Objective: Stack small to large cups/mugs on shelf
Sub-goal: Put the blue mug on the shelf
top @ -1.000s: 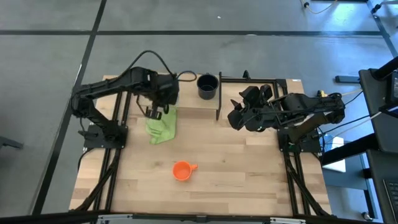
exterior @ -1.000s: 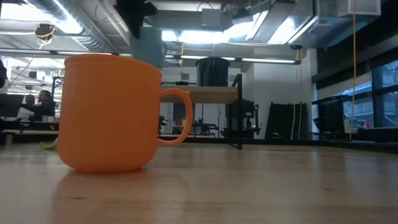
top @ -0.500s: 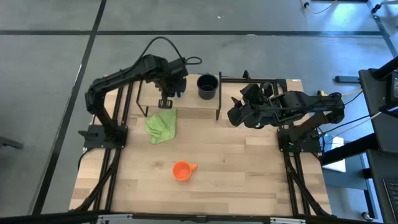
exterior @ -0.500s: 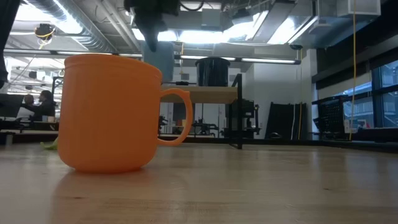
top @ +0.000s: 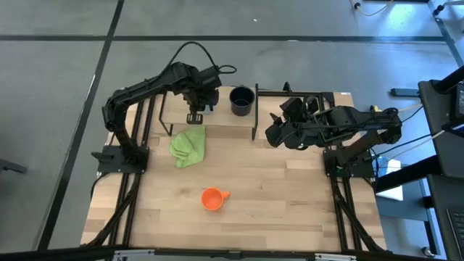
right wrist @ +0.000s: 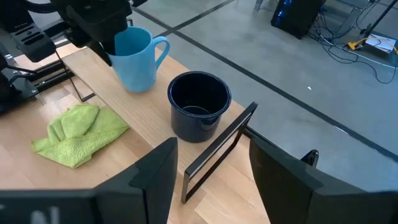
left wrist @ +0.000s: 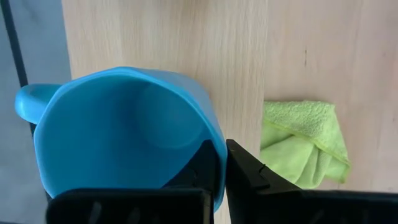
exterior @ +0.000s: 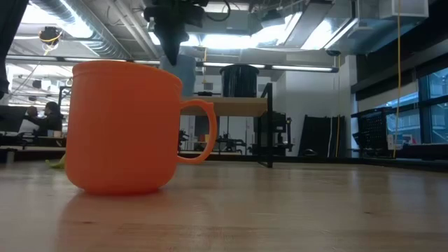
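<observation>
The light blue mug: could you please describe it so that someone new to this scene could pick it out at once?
Find the low wooden shelf at the table's far edge. Two mugs are at it: the dark navy mug standing on it and, beside that, the light blue mug, its rim pinched by the left gripper. It is the only blue one that is held; the orange mug sits alone on the tabletop.

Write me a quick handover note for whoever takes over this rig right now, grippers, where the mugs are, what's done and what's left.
Left gripper: shut on the rim of the light blue mug, holding it over the shelf, beside the navy mug; contact with the board can't be told.
Right gripper: open, empty, waiting beside the shelf on the right.
Navy mug: upright on the shelf.
Orange mug: upright on the table, near the front, untouched.
Green cloth: on the table in front of the shelf.
Done: navy on shelf, blue brought there.
Left: release blue, then fetch orange.
</observation>
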### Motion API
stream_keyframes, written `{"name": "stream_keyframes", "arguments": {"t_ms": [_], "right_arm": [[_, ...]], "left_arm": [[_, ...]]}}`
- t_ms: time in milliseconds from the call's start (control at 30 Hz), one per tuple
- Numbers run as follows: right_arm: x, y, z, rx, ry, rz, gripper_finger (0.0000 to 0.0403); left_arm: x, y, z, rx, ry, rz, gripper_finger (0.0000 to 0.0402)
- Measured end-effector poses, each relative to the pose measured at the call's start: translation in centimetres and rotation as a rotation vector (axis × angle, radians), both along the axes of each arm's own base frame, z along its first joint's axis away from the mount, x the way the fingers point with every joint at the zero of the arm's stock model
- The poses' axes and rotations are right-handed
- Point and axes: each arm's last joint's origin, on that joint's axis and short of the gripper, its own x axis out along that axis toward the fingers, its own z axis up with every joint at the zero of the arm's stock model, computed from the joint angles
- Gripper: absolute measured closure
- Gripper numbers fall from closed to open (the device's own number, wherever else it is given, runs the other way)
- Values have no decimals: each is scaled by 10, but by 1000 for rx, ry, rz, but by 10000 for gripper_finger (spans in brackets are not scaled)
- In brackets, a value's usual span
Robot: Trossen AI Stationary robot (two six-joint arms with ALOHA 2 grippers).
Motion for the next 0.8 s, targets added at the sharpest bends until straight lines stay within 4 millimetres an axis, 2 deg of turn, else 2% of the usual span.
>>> {"name": "stream_keyframes", "arguments": {"t_ms": [167,400,800], "right_arm": [[0,0,0,0,0,0,201],[0,0,0,10,-13,-10,201],[-1,0,0,8,-5,-12,201]], "left_arm": [[0,-1,0,-28,-14,-7,388],[1,-1,0,-31,-19,-3,358],[2,0,1,-18,-36,0,353]]}}
